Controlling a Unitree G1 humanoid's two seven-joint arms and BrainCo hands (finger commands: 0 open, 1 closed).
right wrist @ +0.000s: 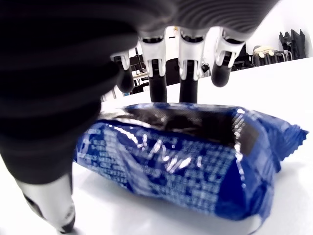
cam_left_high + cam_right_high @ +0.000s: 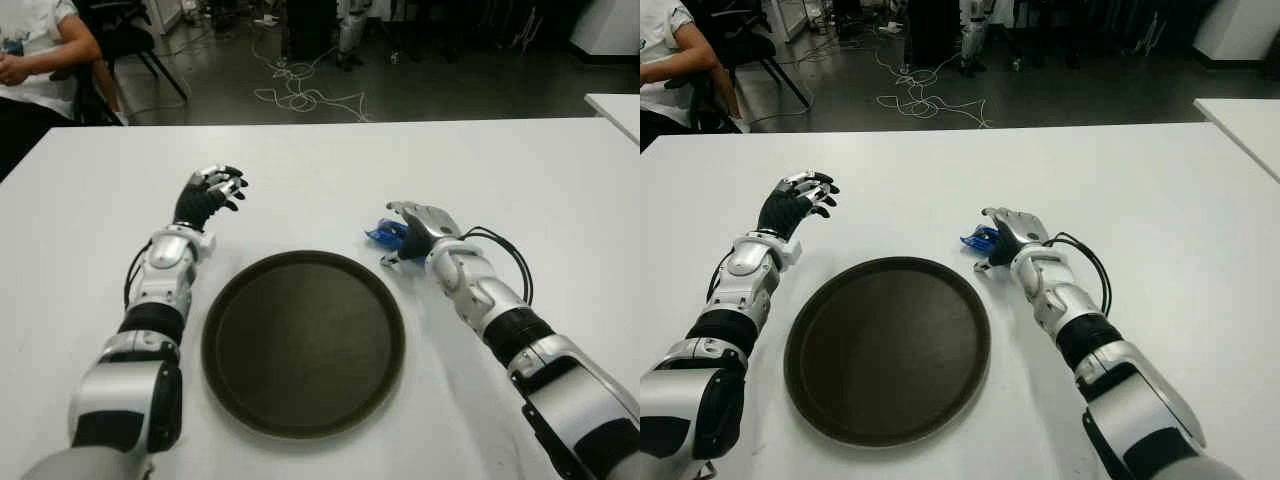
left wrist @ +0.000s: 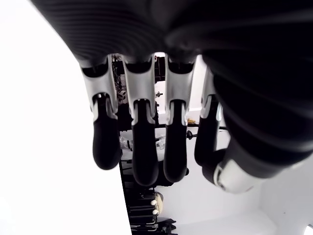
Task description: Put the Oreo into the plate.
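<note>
Blue Oreo pack [image 1: 195, 161] flat on table [image 2: 330, 170], right hand [image 2: 415, 228] fingers draped over it, not clasped

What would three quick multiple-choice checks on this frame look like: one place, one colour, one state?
1. Where is the Oreo packet?
A. on the plate
B. on the table beyond the plate's far right rim
C. in the left hand

2. What colour is the packet?
A. blue
B. red
C. yellow

3. What is the plate's state?
A. holding the packet
B. overturned
C. empty

Answers:
1 B: it shows on the white table under the right hand, off the plate.
2 A: the right wrist view shows a blue wrapper.
3 C: its dark surface is bare; the left hand holds nothing.
</note>
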